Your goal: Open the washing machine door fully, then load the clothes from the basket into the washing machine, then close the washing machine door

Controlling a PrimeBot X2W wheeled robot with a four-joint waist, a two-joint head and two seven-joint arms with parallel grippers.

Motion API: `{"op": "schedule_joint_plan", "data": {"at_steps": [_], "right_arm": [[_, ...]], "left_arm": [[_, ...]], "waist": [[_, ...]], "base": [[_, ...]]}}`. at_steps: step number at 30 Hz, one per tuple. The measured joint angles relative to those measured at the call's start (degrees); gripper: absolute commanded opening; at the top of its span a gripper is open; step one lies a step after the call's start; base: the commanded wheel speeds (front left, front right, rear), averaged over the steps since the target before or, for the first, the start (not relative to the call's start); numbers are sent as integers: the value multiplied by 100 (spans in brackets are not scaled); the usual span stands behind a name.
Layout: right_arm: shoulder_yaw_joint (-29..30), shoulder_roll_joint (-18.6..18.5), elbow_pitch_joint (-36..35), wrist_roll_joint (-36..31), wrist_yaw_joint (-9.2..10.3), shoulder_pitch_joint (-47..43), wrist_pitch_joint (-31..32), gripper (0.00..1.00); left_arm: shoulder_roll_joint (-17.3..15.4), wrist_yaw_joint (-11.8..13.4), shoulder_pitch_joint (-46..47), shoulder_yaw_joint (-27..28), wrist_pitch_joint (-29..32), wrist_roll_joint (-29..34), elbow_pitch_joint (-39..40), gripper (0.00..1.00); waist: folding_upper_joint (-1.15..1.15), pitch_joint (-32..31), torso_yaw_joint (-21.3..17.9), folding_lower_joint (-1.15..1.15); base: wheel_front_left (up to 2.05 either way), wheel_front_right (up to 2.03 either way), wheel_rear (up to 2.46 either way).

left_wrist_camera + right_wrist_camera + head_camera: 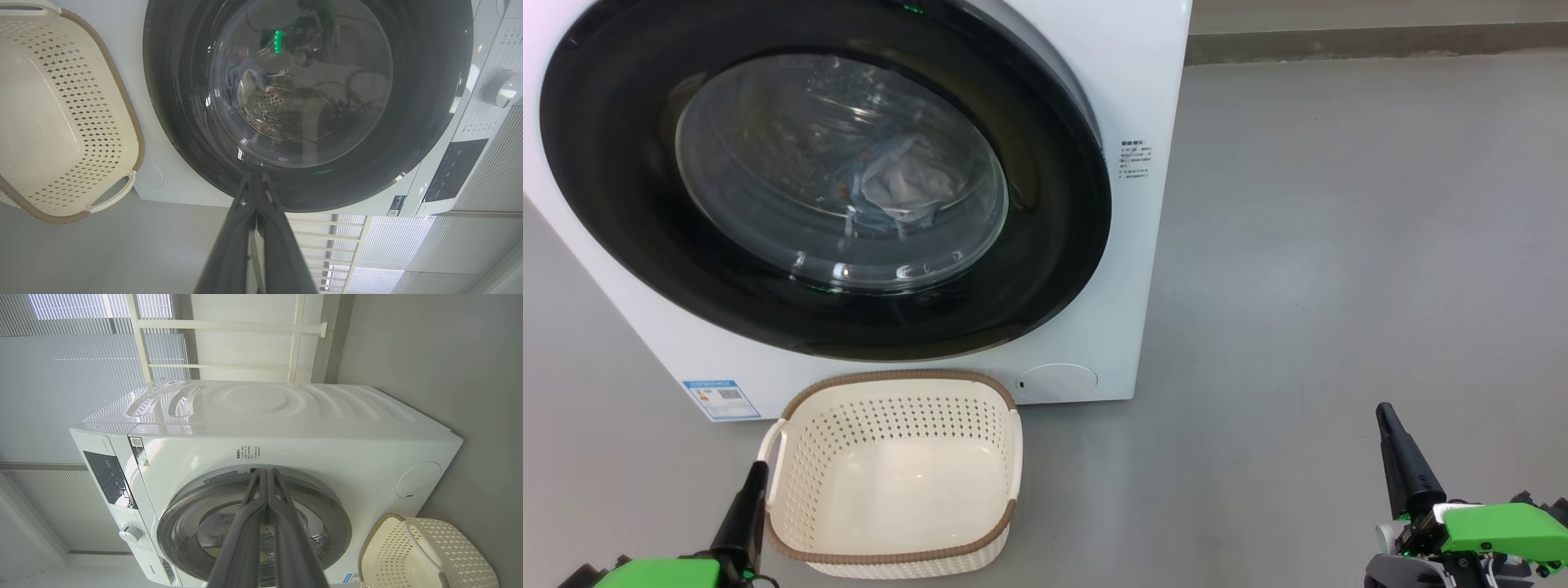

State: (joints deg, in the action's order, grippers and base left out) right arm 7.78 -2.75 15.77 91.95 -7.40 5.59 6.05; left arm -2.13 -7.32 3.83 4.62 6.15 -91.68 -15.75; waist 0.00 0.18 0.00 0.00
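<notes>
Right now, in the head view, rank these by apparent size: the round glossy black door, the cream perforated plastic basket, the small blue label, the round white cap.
1. round glossy black door
2. cream perforated plastic basket
3. small blue label and round white cap: look alike, unranked.

One washing machine [1152,106], one door [1045,245], one basket [894,377], two tools, left tool [756,480], right tool [1388,425], one bundle of clothes [898,184]

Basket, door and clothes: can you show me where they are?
basket [907,490], head view, its bare bottom.
door [1054,245], head view, its black ring.
clothes [903,184], head view, the pale piece seen through the door.
</notes>
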Motion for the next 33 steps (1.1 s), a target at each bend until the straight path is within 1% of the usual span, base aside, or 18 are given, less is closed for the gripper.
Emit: {"op": "schedule_joint_plan", "data": {"at_steps": [33], "right_arm": [[1, 2, 0, 0, 0, 0, 0, 0]], "left_arm": [[0, 0, 0, 0, 0, 0, 0, 0]], "waist": [[0, 0, 0, 0]], "base": [[0, 0, 0]]}}
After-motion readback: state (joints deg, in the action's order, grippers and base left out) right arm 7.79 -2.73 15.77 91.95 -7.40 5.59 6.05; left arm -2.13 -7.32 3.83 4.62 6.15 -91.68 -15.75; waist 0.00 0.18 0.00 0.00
